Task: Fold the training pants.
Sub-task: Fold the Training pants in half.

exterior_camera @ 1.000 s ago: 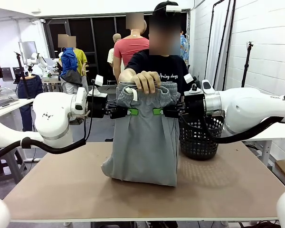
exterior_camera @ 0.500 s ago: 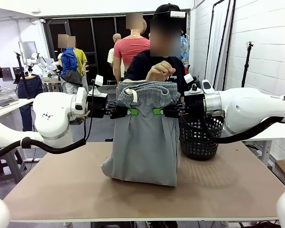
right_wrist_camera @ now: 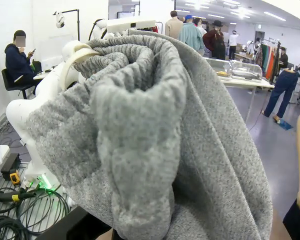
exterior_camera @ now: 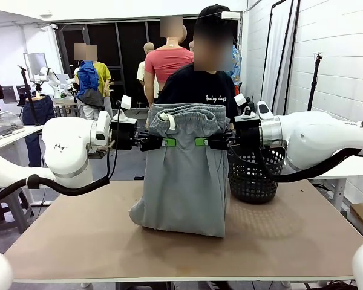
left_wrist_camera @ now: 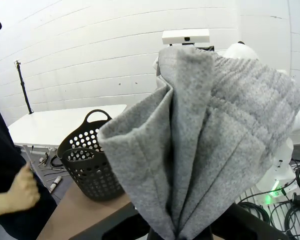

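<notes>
The training pants [exterior_camera: 184,175] are light grey and soft, with a bunched, stretchy waistband at the top and a white string hanging by it. They hang in the air in the middle, over the brown table [exterior_camera: 290,241]. Their bottom fold rests on the table.

The left gripper [exterior_camera: 165,142] is shut tight on the left edge of the pants, just under the waistband. The right gripper [exterior_camera: 201,142] is shut tight on the right edge. Both have green pads.

One black basket [exterior_camera: 254,175] with holes sits on the table, just beside the pants on the right. I cannot tell what is in it.

One person stands behind the pants in a dark shirt. In the left wrist view, the person's hand [left_wrist_camera: 21,192] is curled in a loose fist and holds nothing.

There is one pair of pants, one basket and two grippers.
</notes>
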Controlling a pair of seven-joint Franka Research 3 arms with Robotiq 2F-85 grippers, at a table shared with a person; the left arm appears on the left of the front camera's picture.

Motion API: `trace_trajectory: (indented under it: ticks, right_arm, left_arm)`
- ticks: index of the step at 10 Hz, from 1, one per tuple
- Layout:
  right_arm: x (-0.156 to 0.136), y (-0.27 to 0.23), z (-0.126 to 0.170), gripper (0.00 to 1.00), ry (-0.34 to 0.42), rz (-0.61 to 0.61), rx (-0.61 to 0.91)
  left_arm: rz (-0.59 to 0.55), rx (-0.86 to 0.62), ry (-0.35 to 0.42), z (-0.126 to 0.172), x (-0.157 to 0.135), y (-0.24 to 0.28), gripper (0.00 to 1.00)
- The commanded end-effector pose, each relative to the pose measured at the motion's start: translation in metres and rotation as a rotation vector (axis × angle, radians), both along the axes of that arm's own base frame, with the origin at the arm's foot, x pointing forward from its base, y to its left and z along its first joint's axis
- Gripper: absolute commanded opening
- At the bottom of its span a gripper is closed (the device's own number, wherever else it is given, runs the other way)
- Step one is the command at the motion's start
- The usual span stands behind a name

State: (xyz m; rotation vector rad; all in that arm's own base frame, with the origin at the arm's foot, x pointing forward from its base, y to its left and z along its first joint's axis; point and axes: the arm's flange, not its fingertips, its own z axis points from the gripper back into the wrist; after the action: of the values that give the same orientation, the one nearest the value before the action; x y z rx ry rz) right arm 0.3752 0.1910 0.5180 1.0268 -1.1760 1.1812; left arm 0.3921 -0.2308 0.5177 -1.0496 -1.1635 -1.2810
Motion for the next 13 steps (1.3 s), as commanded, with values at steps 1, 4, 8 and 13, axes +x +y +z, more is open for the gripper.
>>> trace_trajectory:
  ticks: [1,4,8,13]
  right_arm:
    - [-0.001,0.0023,-0.0001,0.0,-0.001,0.003,-0.003]
    - [-0.001,0.0023,-0.0001,0.0,-0.001,0.003,-0.003]
    - [-0.001,0.0023,-0.0001,0.0,-0.001,0.003,-0.003]
    - [-0.001,0.0023,-0.0001,0.0,-0.001,0.003,-0.003]
  left_arm:
    - [0.018,0.011,-0.016,0.0019,0.0004,-0.0026,0.0]
    - [0.018,0.011,-0.016,0.0019,0.0004,-0.0026,0.0]
    - [0.018,0.011,-0.016,0.0019,0.0004,-0.0026,0.0]
    - [0.018,0.011,-0.016,0.0019,0.0004,-0.0026,0.0]
